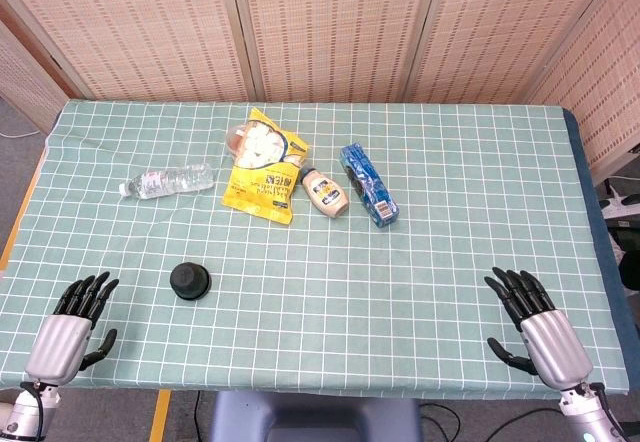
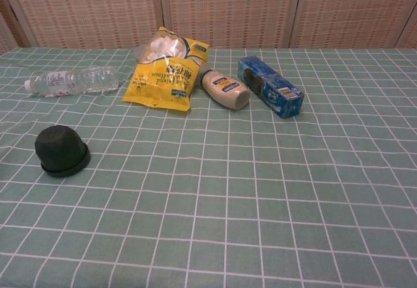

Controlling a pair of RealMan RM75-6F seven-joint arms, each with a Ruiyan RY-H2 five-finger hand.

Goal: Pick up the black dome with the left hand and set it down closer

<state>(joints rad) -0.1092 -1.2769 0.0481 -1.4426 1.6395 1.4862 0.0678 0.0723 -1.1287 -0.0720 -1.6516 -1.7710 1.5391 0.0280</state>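
Task not started. The black dome point(image 1: 189, 281) sits flat on the checked tablecloth point(image 1: 400, 262), alone, nothing touching it. It serves as the landmark for everything below.

Left hand point(image 1: 72, 330): near the table's front edge, to the left of the dome and nearer the robot, apart from it. Fingers spread and straight, palm down, holding nothing. Right hand point(image 1: 535, 322): far to the right of the dome, at about the same nearness to the front edge, fingers likewise apart, empty. Neither hand shows in the chest view.

Step in hand, by my reading: reach and grasp. The dome is low and rounded with a wider base rim, so a top pinch may slip; better to bring the hand over it and close the fingers around the sides just above the rim. Lift straight up, enough to clear the cloth so it does not drag and wrinkle. There is free cloth between the dome and the front edge for the set-down.

Count, all beyond the dome toward the screens:
- one clear water bottle point(image 1: 166, 180), lying down, beyond and slightly left
- one yellow snack bag point(image 1: 264, 167), beyond and right
- one squeeze bottle point(image 1: 325, 193) with pale label, lying just right of the bag
- one blue packet point(image 1: 368, 184), furthest right of the row
- one dome, two hands
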